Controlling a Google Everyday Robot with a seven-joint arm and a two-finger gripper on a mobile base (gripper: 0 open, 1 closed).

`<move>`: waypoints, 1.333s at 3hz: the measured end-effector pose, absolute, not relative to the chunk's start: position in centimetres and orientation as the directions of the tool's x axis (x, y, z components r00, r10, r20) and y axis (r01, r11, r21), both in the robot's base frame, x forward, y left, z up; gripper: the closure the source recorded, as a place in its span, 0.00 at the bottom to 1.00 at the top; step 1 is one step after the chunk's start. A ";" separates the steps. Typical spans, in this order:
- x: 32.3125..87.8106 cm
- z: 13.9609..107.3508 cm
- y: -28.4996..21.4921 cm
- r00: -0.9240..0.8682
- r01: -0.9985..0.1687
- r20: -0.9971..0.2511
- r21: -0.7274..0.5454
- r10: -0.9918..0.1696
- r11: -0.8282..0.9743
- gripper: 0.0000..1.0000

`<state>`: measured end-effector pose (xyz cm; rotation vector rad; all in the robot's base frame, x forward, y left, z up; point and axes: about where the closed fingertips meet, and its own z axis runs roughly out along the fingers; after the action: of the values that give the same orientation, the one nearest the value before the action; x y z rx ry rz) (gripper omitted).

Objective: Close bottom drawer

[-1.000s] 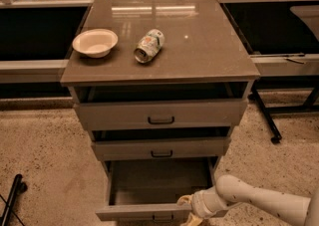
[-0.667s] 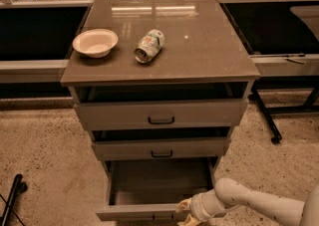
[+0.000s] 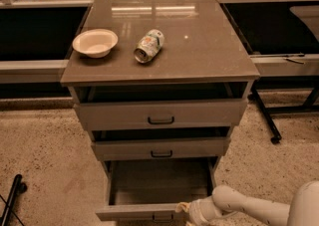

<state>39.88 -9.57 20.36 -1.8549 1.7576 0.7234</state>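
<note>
The bottom drawer is the lowest of three grey-brown drawers and stands pulled far out, its plain box showing. Its shallow front panel lies near the lower edge of the camera view, with the small dark handle at the very bottom. My gripper reaches in from the lower right on a white arm and sits against the right part of that front panel.
The middle drawer and top drawer are each slightly open. A white bowl and a can on its side lie on the cabinet top. Dark tables flank the cabinet, and a black stand leg is at lower left.
My gripper and arm have moved lower at the bottom drawer's front panel. The drawer looks about as far out as before.
</note>
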 end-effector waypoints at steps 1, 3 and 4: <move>39.8 20.6 -9.6 0.034 -0.998 -0.667 0.014 -0.744 -0.058 0.09; 40.4 19.0 -9.9 -0.007 -1.000 -0.653 0.020 -0.757 -0.008 0.00; 39.7 20.2 -9.1 0.019 -0.999 -0.683 0.016 -0.730 -0.041 0.00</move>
<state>39.72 -9.10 20.23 -1.8223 1.7601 0.7364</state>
